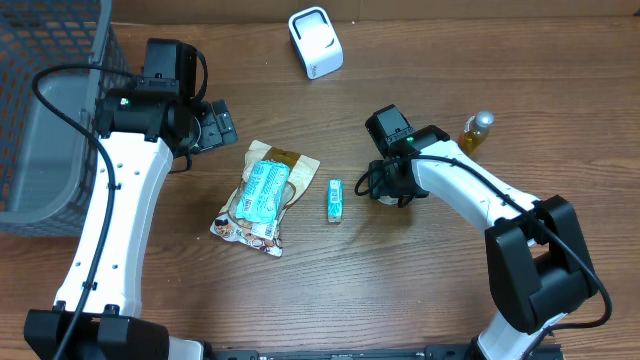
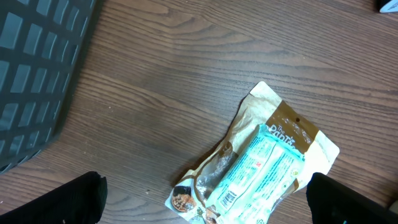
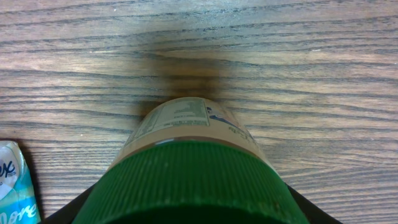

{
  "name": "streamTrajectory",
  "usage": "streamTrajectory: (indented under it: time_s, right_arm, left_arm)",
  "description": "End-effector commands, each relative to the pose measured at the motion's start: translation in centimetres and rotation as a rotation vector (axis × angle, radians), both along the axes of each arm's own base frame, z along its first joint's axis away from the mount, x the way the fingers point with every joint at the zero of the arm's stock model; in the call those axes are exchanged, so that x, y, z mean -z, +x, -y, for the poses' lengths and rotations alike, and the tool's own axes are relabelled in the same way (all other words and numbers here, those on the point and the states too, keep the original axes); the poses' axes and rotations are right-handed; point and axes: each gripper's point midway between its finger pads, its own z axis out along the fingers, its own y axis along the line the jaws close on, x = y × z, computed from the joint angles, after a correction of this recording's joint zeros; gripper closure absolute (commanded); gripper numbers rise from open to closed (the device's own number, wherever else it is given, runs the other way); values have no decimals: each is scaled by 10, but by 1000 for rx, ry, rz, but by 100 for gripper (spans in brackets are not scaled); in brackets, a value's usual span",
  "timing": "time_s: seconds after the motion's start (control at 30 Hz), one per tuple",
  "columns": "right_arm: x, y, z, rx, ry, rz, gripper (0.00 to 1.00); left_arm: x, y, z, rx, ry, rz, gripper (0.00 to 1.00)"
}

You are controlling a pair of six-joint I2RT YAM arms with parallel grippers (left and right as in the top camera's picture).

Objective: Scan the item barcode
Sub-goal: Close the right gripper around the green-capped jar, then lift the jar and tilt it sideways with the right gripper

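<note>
The right claw (image 1: 384, 186) clamps the bottle (image 3: 189, 177); the left claw (image 1: 219, 125) is wide apart. The round bottle may slip, turning its barcode away from the scanner (image 1: 315, 42).

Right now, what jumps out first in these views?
The green-capped jar fills the right wrist view, clamped in the right gripper. Mid-table lies a brown snack pouch with a teal packet on top; the white scanner sits at the far edge.

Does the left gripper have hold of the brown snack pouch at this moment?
No, the left gripper is wide open, its fingers far apart and not closed on the snack pouch, which lies flat on the table.
</note>
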Motion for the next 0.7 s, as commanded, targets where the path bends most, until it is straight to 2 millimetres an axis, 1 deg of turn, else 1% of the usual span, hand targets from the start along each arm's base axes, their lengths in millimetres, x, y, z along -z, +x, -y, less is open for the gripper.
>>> streamTrajectory:
  time_s: [0.0, 0.67]
  right_arm:
    - [3, -4, 1, 7, 5, -18, 48]
    - [3, -4, 1, 7, 4, -20, 47]
  left_arm:
    - [-6, 3, 0, 17, 3, 17, 0]
    - [-6, 3, 0, 17, 3, 17, 0]
